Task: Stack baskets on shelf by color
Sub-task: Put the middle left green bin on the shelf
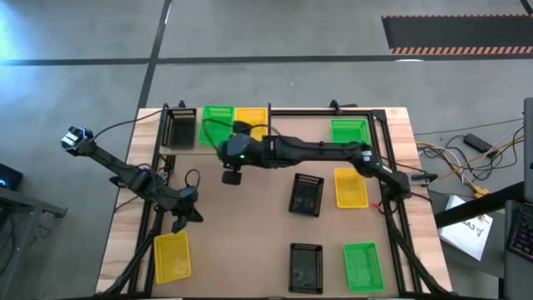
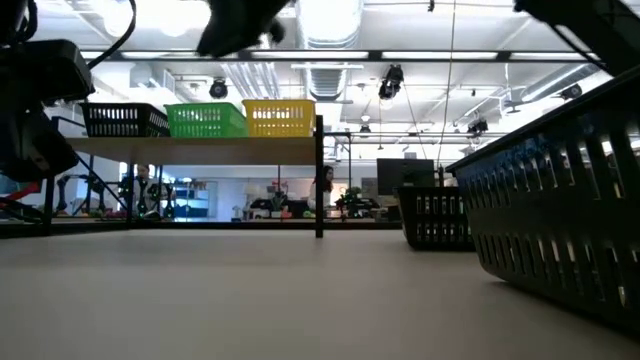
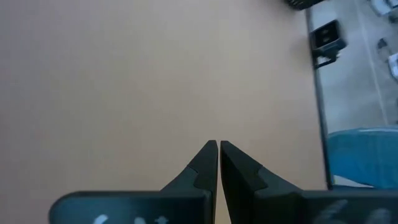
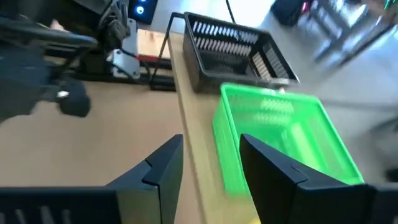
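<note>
shelf [image 1: 275, 111] far left: 1 black basket [image 1: 179, 127], 1 green basket [image 1: 218, 123], 1 yellow basket [image 1: 250, 121] in a row | table: 2 black, 2 green, 2 yellow | right gripper [image 4: 211, 165] fingers apart, empty, by shelf's green basket | left gripper [image 3: 218, 152] fingers together, near left

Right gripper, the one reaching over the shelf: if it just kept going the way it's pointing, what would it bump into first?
Most likely the green basket on the shelf. The right gripper stands open, its fingers framing that basket's near edge. A black basket sits beyond it, though depth is hard to judge.
</note>
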### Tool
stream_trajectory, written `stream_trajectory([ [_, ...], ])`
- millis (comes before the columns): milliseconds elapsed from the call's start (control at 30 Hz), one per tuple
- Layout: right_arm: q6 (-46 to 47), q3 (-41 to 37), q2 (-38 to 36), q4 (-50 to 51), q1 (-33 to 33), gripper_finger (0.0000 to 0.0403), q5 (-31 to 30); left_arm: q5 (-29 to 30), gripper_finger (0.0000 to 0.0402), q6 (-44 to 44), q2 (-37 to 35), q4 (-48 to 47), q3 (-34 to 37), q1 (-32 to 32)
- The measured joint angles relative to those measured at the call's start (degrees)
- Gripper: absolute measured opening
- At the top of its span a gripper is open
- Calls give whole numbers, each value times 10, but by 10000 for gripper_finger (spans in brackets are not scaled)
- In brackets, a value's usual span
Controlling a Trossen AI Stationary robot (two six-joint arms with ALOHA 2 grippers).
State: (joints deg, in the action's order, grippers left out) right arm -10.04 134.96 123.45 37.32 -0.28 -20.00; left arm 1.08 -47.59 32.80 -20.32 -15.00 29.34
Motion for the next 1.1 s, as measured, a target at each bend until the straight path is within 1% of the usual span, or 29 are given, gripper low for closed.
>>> stream_trajectory([
  [167,122,-2,-66,137,26,125,3,0,2,26,-1,0,-38,0],
  [300,198,-13,-86,230,65,105,3,4,1,77,4,-9,-105,-5],
  [400,238,-37,-82,253,99,91,3,31,1,117,24,-73,-175,-20],
  [500,278,-79,-81,245,134,78,-8,60,1,164,62,-143,-258,-45],
  [667,377,-138,-83,240,184,62,-48,67,1,236,147,-245,-403,-109],
  [800,444,-183,-101,238,222,59,-84,67,1,319,219,-357,-525,-173],
  [867,474,-212,-115,237,236,59,-86,67,1,361,252,-406,-573,-208],
  [967,514,-265,-147,237,250,58,-86,67,1,422,295,-468,-623,-262],
  [1033,538,-304,-176,235,257,58,-95,64,2,457,318,-502,-642,-301],
  [1100,554,-349,-211,233,263,58,-112,47,10,491,337,-526,-655,-342],
])
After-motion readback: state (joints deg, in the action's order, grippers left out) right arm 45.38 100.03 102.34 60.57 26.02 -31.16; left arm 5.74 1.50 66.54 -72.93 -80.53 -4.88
